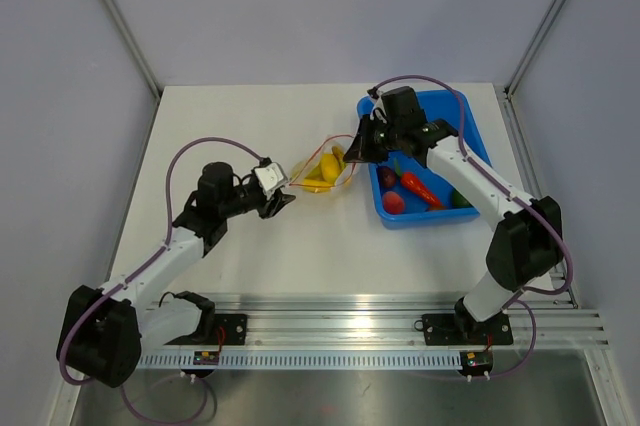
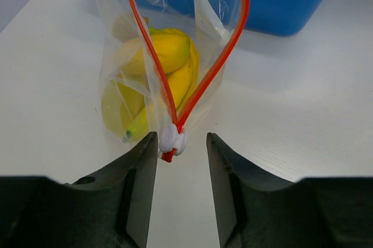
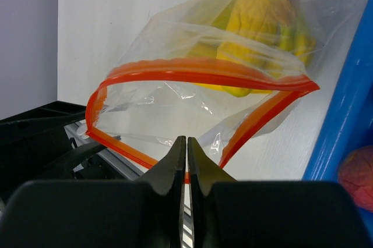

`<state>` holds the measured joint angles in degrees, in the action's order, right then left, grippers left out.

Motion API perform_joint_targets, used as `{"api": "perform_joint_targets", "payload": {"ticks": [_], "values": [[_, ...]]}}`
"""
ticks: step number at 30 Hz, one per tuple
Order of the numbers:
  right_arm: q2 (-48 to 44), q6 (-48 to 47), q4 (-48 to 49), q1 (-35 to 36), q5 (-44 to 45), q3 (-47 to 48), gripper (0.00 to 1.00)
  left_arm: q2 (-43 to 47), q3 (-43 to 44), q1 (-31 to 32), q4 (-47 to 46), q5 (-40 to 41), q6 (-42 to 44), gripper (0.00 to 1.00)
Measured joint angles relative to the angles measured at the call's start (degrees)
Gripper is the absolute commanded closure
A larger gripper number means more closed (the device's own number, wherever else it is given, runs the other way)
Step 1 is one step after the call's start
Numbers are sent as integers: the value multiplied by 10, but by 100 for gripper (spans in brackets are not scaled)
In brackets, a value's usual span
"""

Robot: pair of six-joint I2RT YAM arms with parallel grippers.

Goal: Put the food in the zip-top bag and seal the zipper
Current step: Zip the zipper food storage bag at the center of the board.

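1. Beside the blue bin (image 1: 432, 222), on the table (image 1: 300, 256) just off the wall that faces the left arm: zip-top bag (image 1: 322, 172), clear and crinkled, its mouth gaping in a wide loop.
2. Food (image 2: 169, 50): several yellow bananas, fully inside the bag, lying in the end away from the mouth.
3. Zipper (image 2: 217, 67): orange-red strip, its two halves parted. A white slider (image 2: 173, 141) is parked at the end farthest from the bin.
4. Left gripper (image 2: 182, 143): fingers apart, one on each side of the slider and touching nothing.
5. Right gripper (image 3: 187, 143): fingers pressed together on the zipper at the end nearest the bin, apparently anchoring it.
6. Bin contents: tomato (image 1: 394, 202), carrot, a dark purple item and a green one, not part of this job.
7. Risks, as judged:
   - An off-centre closure by the left fingers could squirt the slider sideways or pinch only film.
   - A slipping anchor would let the whole bag drag toward the bin and stay unsealed.
   - Slack film could jam in the track.
8. Hard to make out:
   - The right fingertips cover their own contact, so how deep the bite goes cannot be told.
   - Film glare blurs the bananas' tips.
   - The right arm covers part of the bin.
   - Whether the slider sits between the left pads or just ahead of them is unclear.
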<state>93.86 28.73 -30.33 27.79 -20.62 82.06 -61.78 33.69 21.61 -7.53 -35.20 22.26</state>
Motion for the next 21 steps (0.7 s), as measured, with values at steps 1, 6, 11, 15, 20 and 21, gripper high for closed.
{"api": "perform_joint_targets", "payload": {"ticks": [1,6,11,15,20,21], "values": [[0,0,0,-3,-1,3,91,3,-5,-1,-4,-3,0,56],[4,2,0,-20,-2,16,91,3,-16,-2,-27,-22,-3,67],[7,2,0,-25,-7,19,91,-45,-10,-2,-42,-42,-15,94],[7,-3,-19,-25,-10,31,91,-59,-9,-2,-51,-50,-25,100],[7,-45,-44,-25,-23,59,87,-54,-3,-3,-64,-51,-32,100],[6,-63,-51,-24,-31,67,86,-50,-3,-3,-64,-51,-33,100]]}}
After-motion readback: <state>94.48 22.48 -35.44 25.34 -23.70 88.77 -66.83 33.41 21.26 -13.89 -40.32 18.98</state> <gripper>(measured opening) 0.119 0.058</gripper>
